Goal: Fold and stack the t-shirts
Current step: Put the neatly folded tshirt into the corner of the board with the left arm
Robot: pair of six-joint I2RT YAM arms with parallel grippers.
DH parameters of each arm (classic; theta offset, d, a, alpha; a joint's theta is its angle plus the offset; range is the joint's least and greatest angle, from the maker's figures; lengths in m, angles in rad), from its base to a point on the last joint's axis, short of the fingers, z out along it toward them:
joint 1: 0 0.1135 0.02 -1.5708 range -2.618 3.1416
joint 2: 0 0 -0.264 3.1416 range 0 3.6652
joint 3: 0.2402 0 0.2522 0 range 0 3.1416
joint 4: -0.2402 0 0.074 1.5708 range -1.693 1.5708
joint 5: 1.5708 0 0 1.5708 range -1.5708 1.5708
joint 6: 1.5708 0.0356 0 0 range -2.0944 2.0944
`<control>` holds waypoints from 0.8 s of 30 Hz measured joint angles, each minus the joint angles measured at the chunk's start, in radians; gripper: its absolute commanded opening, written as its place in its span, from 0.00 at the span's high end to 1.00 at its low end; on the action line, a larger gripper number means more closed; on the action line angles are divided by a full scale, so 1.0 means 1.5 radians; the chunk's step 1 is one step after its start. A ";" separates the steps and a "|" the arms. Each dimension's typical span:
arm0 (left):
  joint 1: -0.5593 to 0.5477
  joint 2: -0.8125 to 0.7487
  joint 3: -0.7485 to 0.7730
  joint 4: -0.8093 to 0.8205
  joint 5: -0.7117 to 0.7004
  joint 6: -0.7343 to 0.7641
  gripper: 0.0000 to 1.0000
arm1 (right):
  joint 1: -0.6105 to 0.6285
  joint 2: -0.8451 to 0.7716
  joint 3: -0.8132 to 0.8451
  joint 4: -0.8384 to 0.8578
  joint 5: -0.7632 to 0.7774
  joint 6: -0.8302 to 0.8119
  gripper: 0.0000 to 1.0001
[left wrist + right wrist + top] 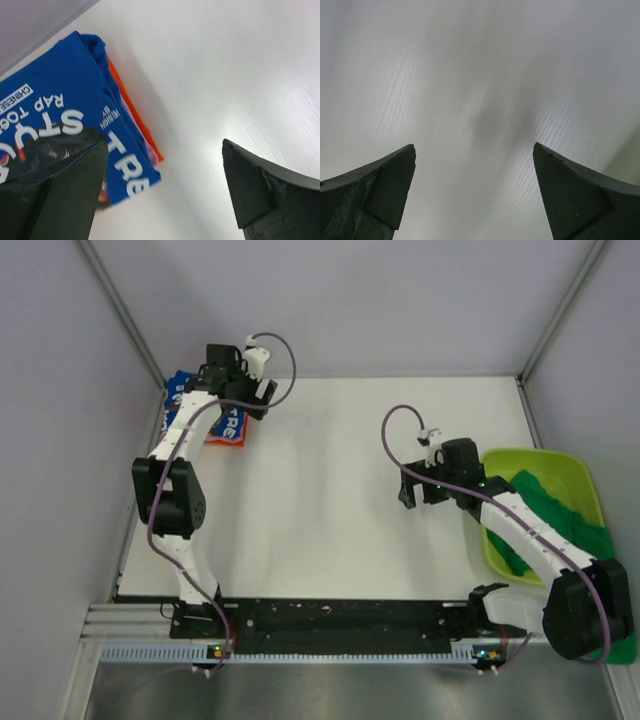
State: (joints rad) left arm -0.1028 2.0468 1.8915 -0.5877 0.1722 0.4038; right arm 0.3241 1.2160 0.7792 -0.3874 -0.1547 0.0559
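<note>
The blue t-shirt (65, 75) carries white lettering, partly readable: "CHINESE", "RAP TOG", "BY".

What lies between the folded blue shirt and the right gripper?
Nothing: bare white table between blue shirt and right gripper, seen in the top view.

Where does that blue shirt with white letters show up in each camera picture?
Top external: blue shirt at the white table's far left corner.
Left wrist: left half of the picture, folded.
Right wrist: not in it.
Shared landmark: the white table, in all three.
</note>
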 measured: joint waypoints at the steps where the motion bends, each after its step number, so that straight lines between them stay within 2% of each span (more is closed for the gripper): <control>1: -0.001 -0.041 -0.036 0.000 0.010 0.001 0.01 | 0.000 -0.016 -0.001 -0.001 0.000 0.001 0.01; 9: -0.003 -0.337 -0.376 0.011 0.070 0.010 0.01 | 0.000 -0.161 -0.057 0.002 0.019 0.028 0.01; 13: -0.003 -0.444 -0.564 0.028 0.085 0.014 0.01 | 0.000 -0.213 -0.098 0.001 0.041 0.051 0.01; 17: 0.000 -0.552 -0.761 0.110 0.102 0.006 0.01 | 0.000 -0.262 -0.137 0.004 0.071 0.069 0.01; 20: 0.006 -0.632 -0.899 0.235 0.104 -0.025 0.01 | 0.000 -0.294 -0.167 0.019 0.101 0.081 0.01; 24: 0.008 -0.700 -1.012 0.376 0.077 -0.066 0.01 | 0.000 -0.314 -0.191 0.027 0.136 0.089 0.01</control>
State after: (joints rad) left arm -0.0910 0.9966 0.3733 -0.0235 0.2878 0.3054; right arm 0.3241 0.7448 0.4927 -0.3466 0.0494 0.1894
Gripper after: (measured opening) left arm 0.987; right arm 0.987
